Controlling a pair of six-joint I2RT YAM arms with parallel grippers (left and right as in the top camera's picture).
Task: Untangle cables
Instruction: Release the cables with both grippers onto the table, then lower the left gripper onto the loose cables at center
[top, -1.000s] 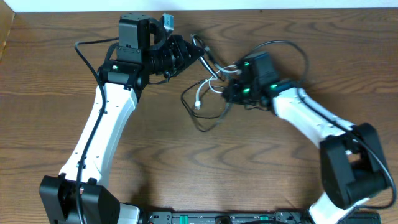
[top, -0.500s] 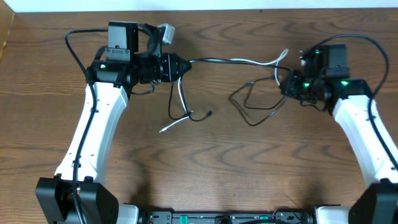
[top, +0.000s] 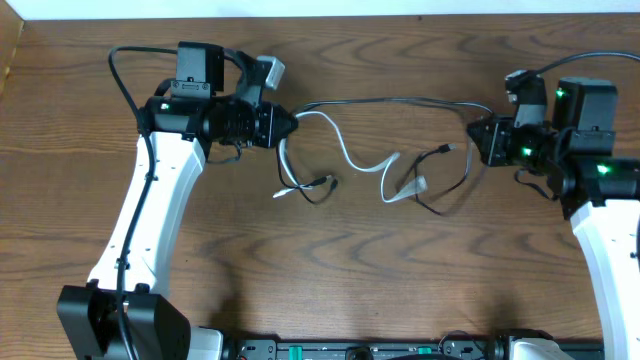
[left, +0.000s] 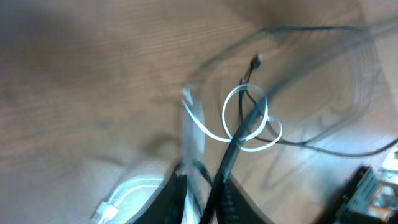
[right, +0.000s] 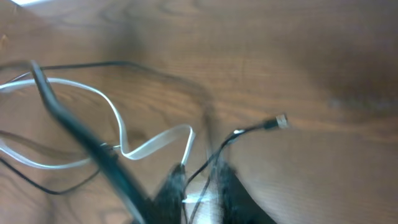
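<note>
Cables mid-bench. Left end effector clamps both; right end effector clamps black cable. Spread arms likely tension it so white cable hangs slack and crossings show.

A thin black cable and a looping white flat cable stretch across mid-table, barring passage (slack loops sag nearer); the brown wooden table lies bare toward the near edge.

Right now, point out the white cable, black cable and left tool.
white cable (top: 355, 162): overhead view, sagging middle stretch.
black cable (top: 400, 99): overhead view, straight upper span.
left tool (top: 289, 125): overhead view, between its fingertips.
</note>
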